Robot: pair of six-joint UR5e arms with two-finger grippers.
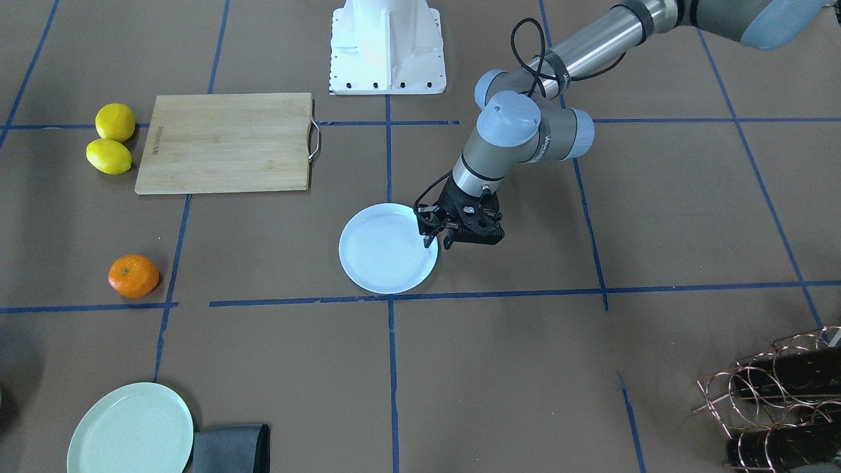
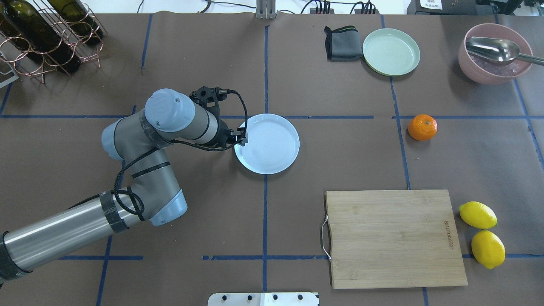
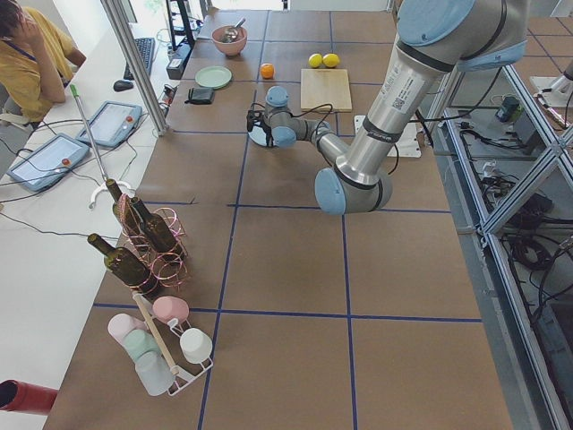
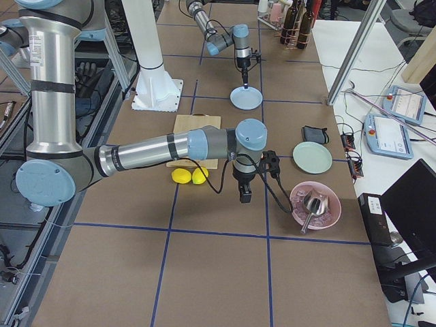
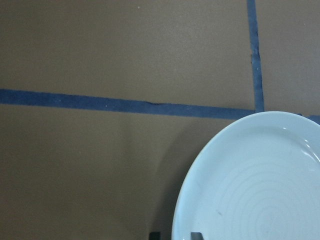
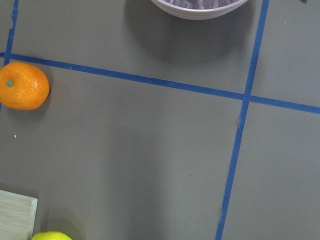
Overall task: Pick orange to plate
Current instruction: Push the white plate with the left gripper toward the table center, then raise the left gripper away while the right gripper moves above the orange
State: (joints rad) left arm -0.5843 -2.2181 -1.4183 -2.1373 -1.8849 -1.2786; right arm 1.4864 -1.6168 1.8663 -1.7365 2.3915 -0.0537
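The orange (image 2: 422, 127) sits on the table right of centre in the overhead view, well apart from the white plate (image 2: 272, 146), whose surface is bare. The left gripper (image 1: 439, 242) hangs at that plate's edge with its fingers parted and the rim between them; the right gripper (image 4: 244, 197) shows only in a side view, so I cannot tell how its jaws stand. At upper right a pink bowl (image 2: 484, 77) holds a metal scoop (image 2: 495, 49) over pale pieces.
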